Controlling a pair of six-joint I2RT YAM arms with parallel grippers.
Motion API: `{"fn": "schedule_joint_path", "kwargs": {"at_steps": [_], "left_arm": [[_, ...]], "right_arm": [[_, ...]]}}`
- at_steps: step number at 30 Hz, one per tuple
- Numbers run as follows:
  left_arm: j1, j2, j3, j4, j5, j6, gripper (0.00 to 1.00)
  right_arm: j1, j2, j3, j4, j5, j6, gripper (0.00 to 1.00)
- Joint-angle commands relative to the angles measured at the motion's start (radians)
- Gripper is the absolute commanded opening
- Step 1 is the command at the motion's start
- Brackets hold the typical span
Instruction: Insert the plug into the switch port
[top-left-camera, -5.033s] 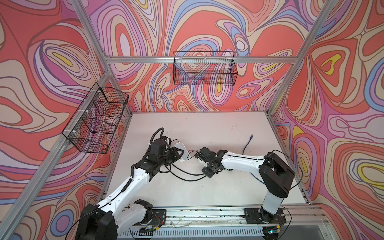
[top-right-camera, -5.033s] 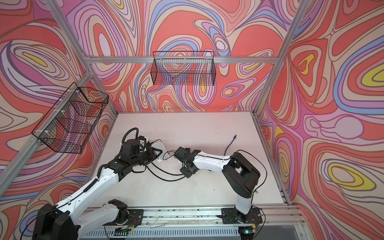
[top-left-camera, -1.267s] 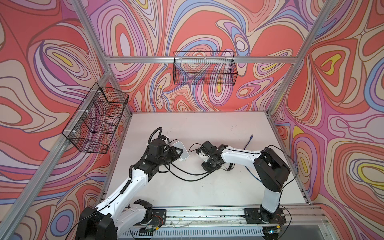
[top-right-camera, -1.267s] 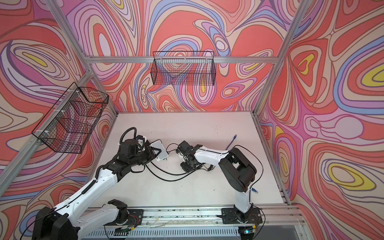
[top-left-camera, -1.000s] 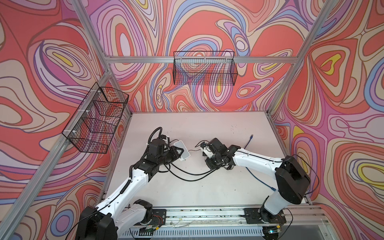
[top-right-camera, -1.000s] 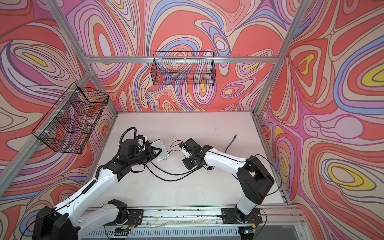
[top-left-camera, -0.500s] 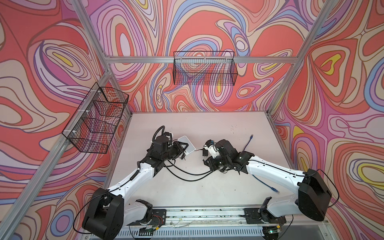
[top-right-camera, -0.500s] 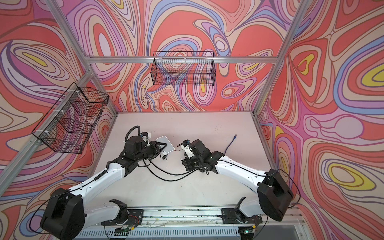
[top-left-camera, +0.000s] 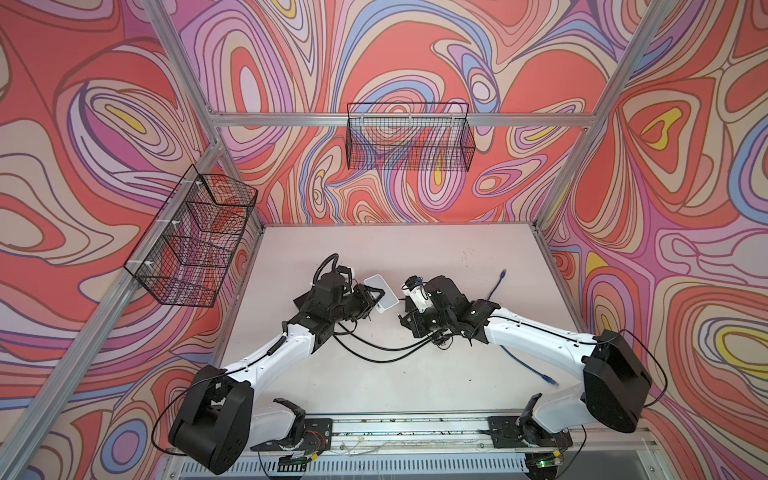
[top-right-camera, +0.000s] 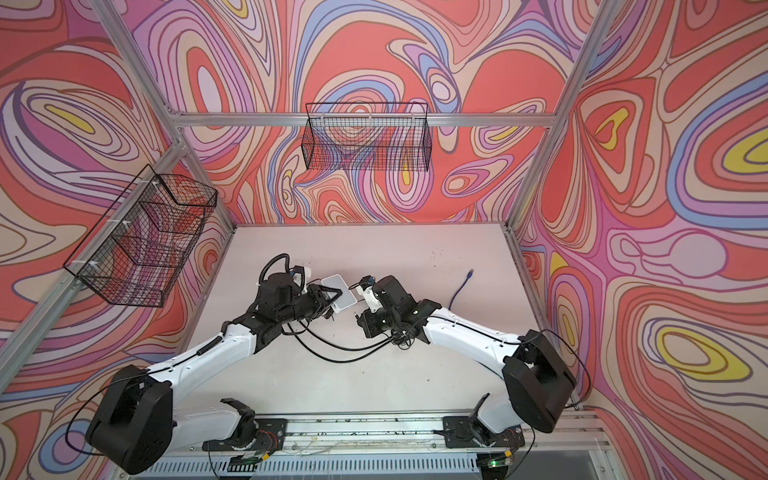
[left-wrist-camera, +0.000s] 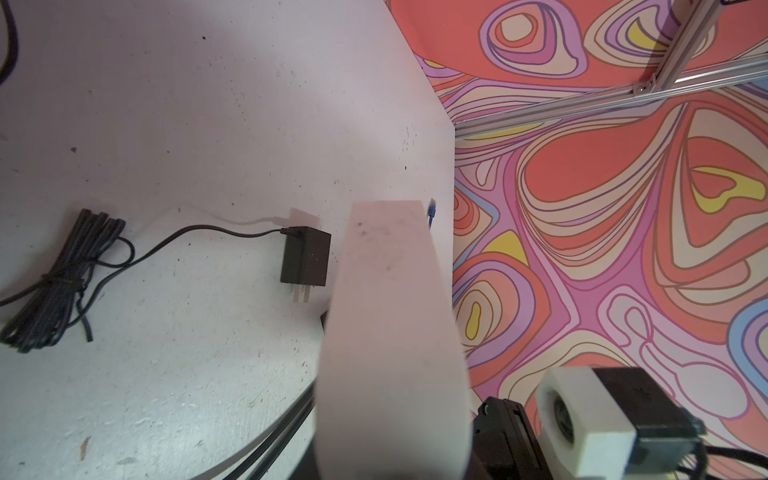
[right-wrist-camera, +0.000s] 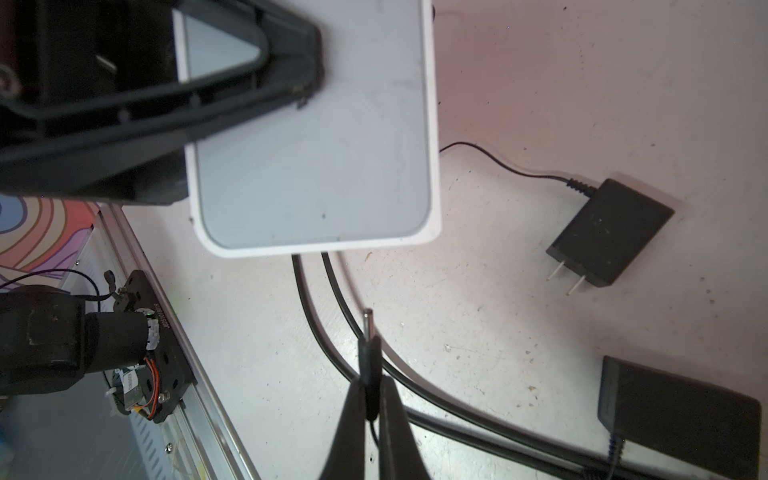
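The white switch (top-left-camera: 383, 291) (top-right-camera: 341, 293) hangs above the table, and my left gripper (top-left-camera: 371, 298) is shut on it. In the right wrist view its flat grey face (right-wrist-camera: 316, 158) shows, with the left fingers (right-wrist-camera: 232, 104) across one end. Its port is hidden. In the left wrist view it stands edge-on (left-wrist-camera: 390, 332) and covers the jaws. My right gripper (right-wrist-camera: 371, 384) (top-left-camera: 402, 321) is shut on the thin black barrel plug (right-wrist-camera: 368, 345). The plug's metal tip points at the switch's near edge, a gap away.
A black power adapter (right-wrist-camera: 609, 232) (left-wrist-camera: 305, 259) with a bundled cord (left-wrist-camera: 54, 282) lies on the table. A flat black box (right-wrist-camera: 673, 419) lies near it. A blue cable (top-left-camera: 496, 286) runs along the right side. Wire baskets (top-left-camera: 409, 141) (top-left-camera: 195, 245) hang on the walls.
The right gripper has shut on the plug and risen. The left gripper has carried the switch a little nearer the right gripper.
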Motion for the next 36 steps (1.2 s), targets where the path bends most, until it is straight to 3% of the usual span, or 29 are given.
{"fn": "schedule_joint_path", "kwargs": {"at_steps": [1, 36], "left_arm": [[-0.005, 0.003, 0.010, 0.045, 0.017, -0.008, 0.07], [-0.008, 0.009, -0.017, 0.058, 0.038, -0.008, 0.07]], "right_arm": [[0.005, 0.016, 0.039, 0.014, 0.000, -0.002, 0.00], [0.005, 0.046, 0.112, -0.022, 0.022, -0.035, 0.00]]}}
